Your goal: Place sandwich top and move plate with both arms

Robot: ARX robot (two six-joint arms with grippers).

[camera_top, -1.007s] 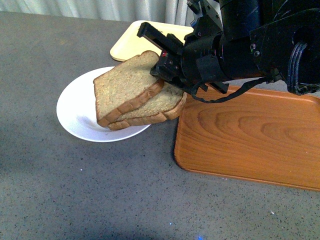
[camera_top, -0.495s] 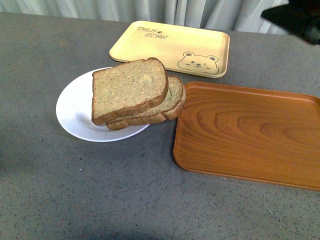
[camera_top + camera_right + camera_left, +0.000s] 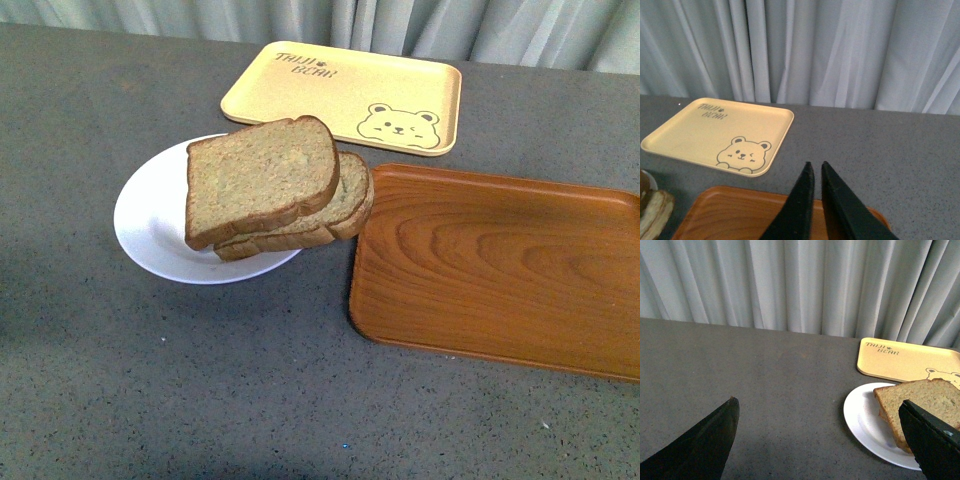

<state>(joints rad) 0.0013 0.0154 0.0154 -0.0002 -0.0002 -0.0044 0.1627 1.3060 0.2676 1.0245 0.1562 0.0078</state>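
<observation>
Neither arm shows in our front view. From the wrist cameras we see the left gripper (image 3: 817, 402) hanging low over the grey table (image 3: 200, 380) left of the food, its jaws spread wide with nothing between them. The right gripper (image 3: 816, 163) sits over the far edge of the wooden tray (image 3: 500, 260), pointing toward the curtain (image 3: 840, 50), its jaws pressed almost together and empty.

The sandwich top (image 3: 262, 178) is a thick, speckled brown slice with a darker crust. It lies slightly askew on a lower slice (image 3: 352, 200), which pokes out to the right, past the rim of the white plate (image 3: 150, 215) and up against the wooden tray. The plate stands left of that tray and just nearer than the yellow bear-print tray (image 3: 320, 90).

A second ago the right arm loomed over the plate with its gripper at the top slice's far right edge. Half a second ago only a dark corner of it remained, and now it is gone from the front view. The bread lies as it did then.
</observation>
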